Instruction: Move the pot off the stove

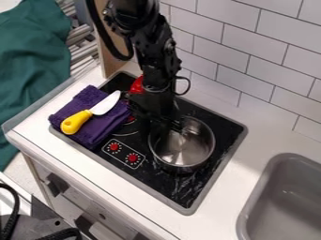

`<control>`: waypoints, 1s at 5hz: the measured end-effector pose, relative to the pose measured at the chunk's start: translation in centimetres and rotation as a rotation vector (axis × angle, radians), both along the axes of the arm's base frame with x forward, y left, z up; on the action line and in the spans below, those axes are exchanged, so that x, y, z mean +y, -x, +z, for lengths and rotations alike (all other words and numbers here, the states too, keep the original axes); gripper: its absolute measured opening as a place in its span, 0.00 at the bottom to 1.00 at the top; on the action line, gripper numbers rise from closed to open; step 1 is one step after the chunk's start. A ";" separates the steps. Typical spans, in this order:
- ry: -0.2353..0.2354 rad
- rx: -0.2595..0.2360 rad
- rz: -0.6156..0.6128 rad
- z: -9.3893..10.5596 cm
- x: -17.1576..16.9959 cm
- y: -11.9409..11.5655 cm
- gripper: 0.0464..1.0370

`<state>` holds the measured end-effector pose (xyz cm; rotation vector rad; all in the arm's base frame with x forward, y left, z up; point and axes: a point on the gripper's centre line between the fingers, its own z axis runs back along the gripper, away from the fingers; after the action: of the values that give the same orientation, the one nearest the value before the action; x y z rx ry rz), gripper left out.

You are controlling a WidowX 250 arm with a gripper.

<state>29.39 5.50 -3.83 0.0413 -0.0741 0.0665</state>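
The silver metal pot (183,149) stands upright on the right part of the black stove (168,186). My gripper (168,132) hangs down at the pot's upper left side, its tips overlapping the rim there. The dark fingers blend with the black stove top, so I cannot tell whether they touch or hold the pot wall. Part of the pot's left rim is hidden behind the gripper.
A purple cloth (94,112) with a yellow-handled knife (76,123) lies over the stove's left side. Something red (136,84) is partly behind the arm. The grey sink (285,197) is at the right, and a tiled wall (251,56) rises behind.
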 end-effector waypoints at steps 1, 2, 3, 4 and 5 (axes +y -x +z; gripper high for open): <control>-0.008 -0.007 -0.015 0.7 -0.6 -0.4 0.09; -0.007 -0.054 0.002 3.2 -1.5 -1.4 0.01; 0.010 -0.072 0.050 4.6 -3.2 -3.1 0.01; 0.041 -0.106 0.126 6.2 -4.3 -4.9 0.01; 0.079 -0.089 0.213 5.5 -4.8 -5.8 0.01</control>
<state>35.15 0.74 1.63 -0.0326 -0.1559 0.2841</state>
